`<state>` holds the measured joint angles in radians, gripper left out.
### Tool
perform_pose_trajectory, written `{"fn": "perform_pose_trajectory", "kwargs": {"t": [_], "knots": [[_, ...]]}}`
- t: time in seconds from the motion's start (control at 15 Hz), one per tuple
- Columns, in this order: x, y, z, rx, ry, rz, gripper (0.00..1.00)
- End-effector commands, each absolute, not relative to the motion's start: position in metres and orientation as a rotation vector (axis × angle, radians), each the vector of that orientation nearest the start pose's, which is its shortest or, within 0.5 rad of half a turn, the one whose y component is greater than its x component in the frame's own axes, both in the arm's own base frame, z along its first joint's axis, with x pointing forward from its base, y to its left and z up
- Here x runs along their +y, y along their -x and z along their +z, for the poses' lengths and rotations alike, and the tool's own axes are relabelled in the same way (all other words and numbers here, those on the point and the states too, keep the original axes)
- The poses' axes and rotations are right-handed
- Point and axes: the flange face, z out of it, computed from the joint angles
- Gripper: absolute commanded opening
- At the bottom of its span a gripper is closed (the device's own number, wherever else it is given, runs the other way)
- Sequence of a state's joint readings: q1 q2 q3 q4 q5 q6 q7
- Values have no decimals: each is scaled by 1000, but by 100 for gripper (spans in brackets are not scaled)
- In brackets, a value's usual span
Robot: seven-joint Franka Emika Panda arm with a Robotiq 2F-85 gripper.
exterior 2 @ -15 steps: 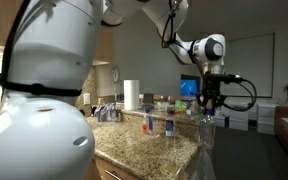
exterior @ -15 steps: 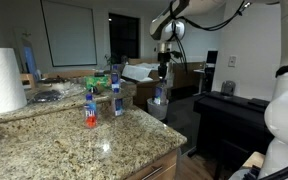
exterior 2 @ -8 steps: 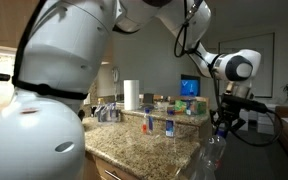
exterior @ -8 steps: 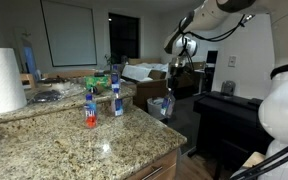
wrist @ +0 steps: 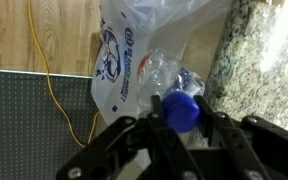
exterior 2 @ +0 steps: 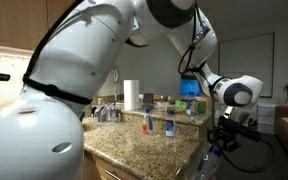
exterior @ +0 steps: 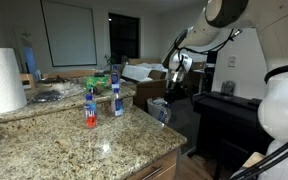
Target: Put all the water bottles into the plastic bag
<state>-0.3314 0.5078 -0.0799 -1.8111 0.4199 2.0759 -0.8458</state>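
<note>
My gripper [wrist: 182, 114] is pinched on the blue cap of a small clear plastic water bottle [wrist: 183, 102], one finger on each side of the cap. In the wrist view the cap hides part of the body, but both exterior views show that the bottle hangs cap-up with its long axis somewhat tilted.

Straight beneath it is the pale translucent plastic bag with blue print [wrist: 132, 55], on the wooden floor just beside the speckled granite counter [wrist: 269, 70]. The clear bottle [wrist: 162, 70] seen over it is the one I hold. In both exterior views my gripper [exterior: 169, 90] [exterior 2: 222, 140] sits low, off the counter edge, right over the bag [exterior: 161, 108] [exterior 2: 206, 166].

The move ahead is down only: I judge that letting go here would drop the bottle in.

On the counter remain a red-orange-labelled bottle [exterior: 90, 110] and a blue-labelled bottle [exterior: 116, 96], well apart from me.
</note>
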Motion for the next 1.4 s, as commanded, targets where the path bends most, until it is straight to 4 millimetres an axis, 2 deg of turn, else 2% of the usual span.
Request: {"fn": "perform_pose_trajectory", "kwargs": {"t": [0.0, 0.2, 0.4, 0.73, 1.07, 1.13, 1.2, 1.33], "knots": [[-215, -583, 225, -252, 2712, 13, 11], [-202, -582, 207, -274, 2692, 64, 11], [-198, -578, 193, -278, 2690, 110, 11], [-210, -569, 174, -245, 2714, 175, 11], [-218, -566, 171, -247, 2739, 203, 11], [-217, -567, 175, -262, 2745, 202, 60], [-216, -568, 177, -270, 2751, 200, 62], [-214, -571, 188, -296, 2770, 187, 74]]}}
